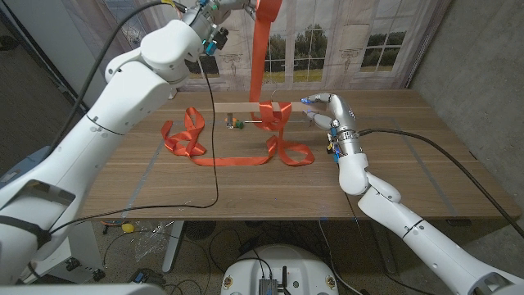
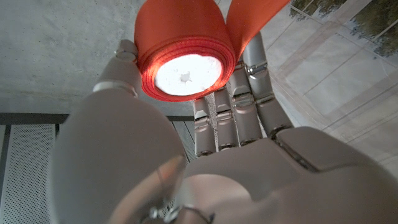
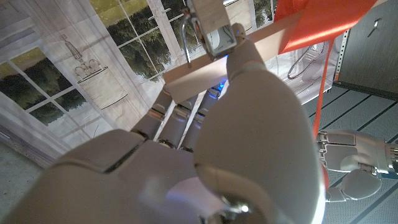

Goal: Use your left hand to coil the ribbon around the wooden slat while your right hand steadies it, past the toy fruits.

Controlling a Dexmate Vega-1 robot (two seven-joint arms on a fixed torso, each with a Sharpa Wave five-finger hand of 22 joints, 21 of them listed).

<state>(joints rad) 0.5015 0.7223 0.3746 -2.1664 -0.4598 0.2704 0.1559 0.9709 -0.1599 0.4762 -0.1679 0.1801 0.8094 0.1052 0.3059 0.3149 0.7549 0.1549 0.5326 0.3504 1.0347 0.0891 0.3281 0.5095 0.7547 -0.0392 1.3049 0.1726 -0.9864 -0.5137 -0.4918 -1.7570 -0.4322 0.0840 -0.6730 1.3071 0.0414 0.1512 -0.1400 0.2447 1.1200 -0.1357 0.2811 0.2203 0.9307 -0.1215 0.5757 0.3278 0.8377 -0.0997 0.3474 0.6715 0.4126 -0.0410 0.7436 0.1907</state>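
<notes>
A wooden slat [image 1: 246, 106] is held level above the table, with the orange ribbon [image 1: 260, 65] wrapped around its middle. My right hand [image 1: 327, 111] grips the slat's right end; in the right wrist view its fingers close around the slat [image 3: 199, 74] beside the ribbon [image 3: 317, 25]. My left hand [image 1: 214, 15] is raised high at the back and holds the ribbon roll [image 2: 186, 62], with its fingers [image 2: 249, 93] behind the roll. A taut strip runs from the roll down to the slat. Small toy fruits [image 1: 236, 124] lie on the table below the slat's left part.
Loose loops of ribbon [image 1: 184, 135] lie on the wooden table [image 1: 409, 180] at the left and below the slat [image 1: 291, 152]. A black cable [image 1: 214, 147] hangs from my left arm across the table. A window-print backdrop [image 1: 368, 41] stands behind.
</notes>
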